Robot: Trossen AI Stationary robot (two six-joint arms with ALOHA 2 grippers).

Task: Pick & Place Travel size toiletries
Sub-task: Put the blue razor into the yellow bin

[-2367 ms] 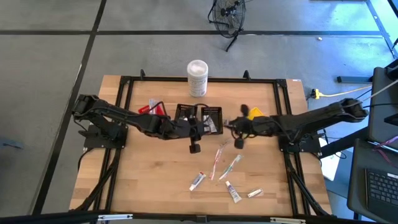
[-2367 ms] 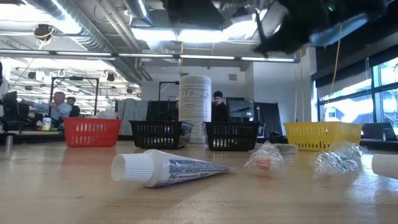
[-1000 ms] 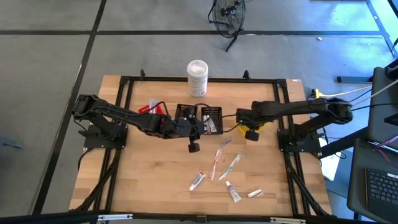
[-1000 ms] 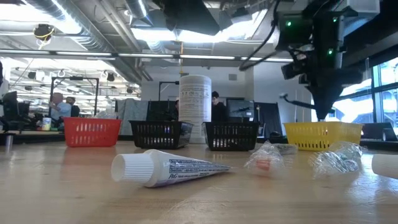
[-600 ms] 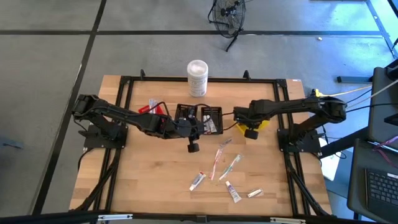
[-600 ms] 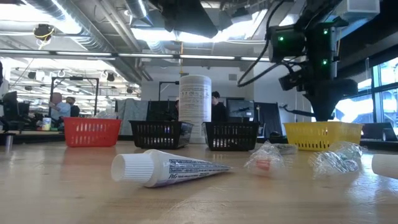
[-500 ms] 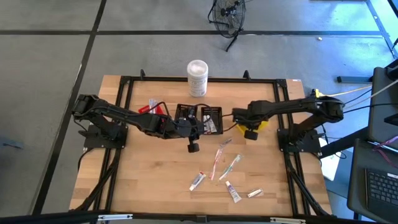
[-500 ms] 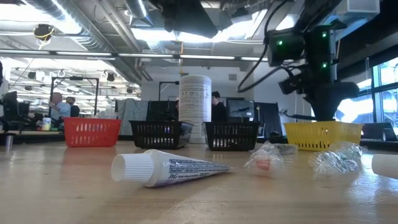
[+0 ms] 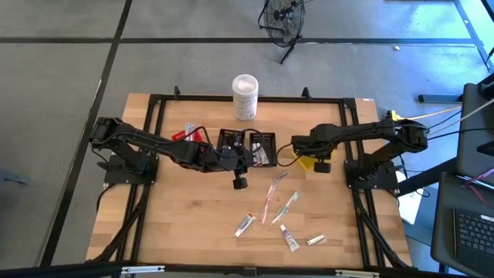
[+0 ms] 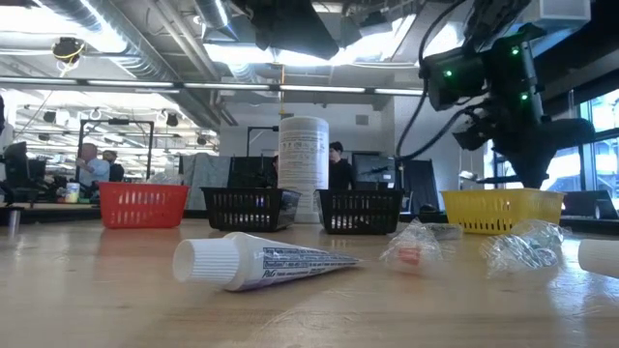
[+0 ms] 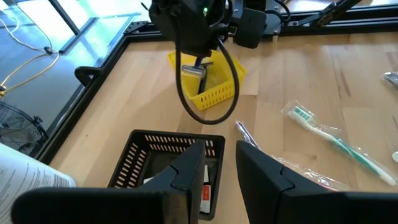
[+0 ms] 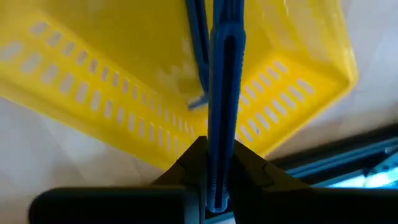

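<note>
Holding the razor over the yellow bin

Lying nearest on the wooden table (image 10: 116, 290): a white tube (image 10: 256, 261) and crinkly sachets (image 10: 418, 245), probably light and slippery. Farther back, right gripper (image 12: 217, 165) pinching the stiff blue razor (image 12: 222, 93) by its handle above the yellow bin (image 12: 124, 118); left gripper (image 11: 219, 163) waiting, parted narrowly, over a black bin (image 11: 149, 155). Beyond, a bright workshop.

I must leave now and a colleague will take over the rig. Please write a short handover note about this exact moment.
Right end effector: shut on the blue razor, held over the yellow basket; not released.
Left end effector: open, empty, above the black baskets.
Done: at least one small item lies in a black basket.
Left: drop the razor, then sort the toothbrushes, tubes and sachet lying on the table.
</note>
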